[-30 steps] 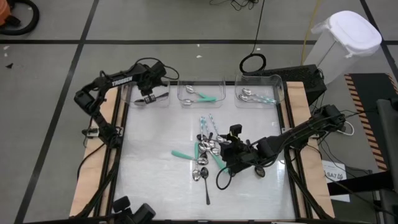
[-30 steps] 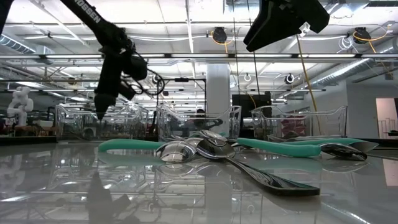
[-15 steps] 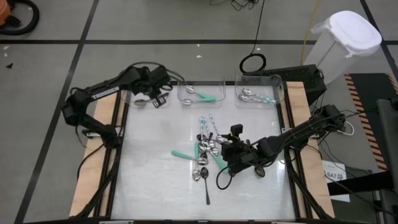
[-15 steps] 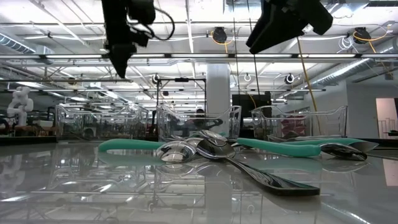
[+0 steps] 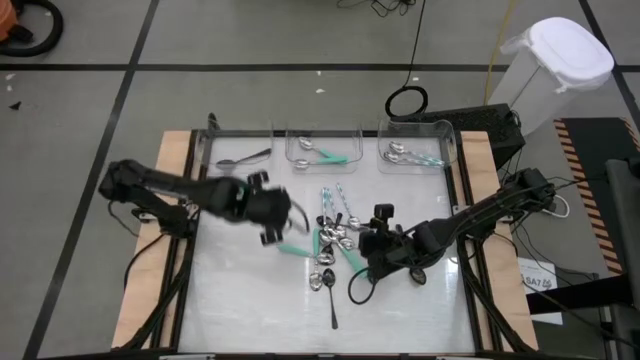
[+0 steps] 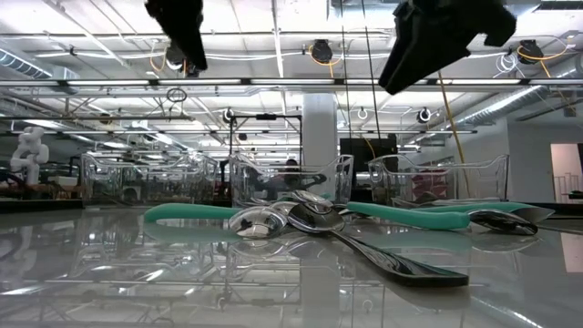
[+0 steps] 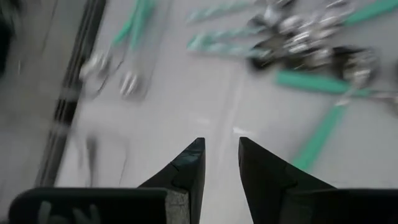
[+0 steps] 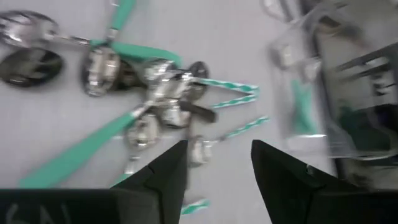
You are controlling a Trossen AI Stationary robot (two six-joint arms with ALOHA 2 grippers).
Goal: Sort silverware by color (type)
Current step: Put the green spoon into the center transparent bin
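The loose silverware lies in a heap at the table's middle: shiny spoons with teal-green handles, pale-blue striped ones and dark ones. My left gripper hangs open and empty above the table, just left of the heap. On the heap's right side my right gripper hovers open, slanting down, with nothing between its fingers. A dark spoon lies in the far-left bin.
Three clear bins stand along the far edge: the left one, the middle one holding teal-handled spoons, the right one holding pale-blue ones. Bare tabletop shows at the near left. A white lidded container stands beyond the table's far right corner.
My left gripper has swung away from the far-left bin, first rising and then travelling toward the table's middle, and has turned to point at the heap. Its fingers stay as they were. The dark spoon stays in that bin. My right gripper has turned slightly in place.
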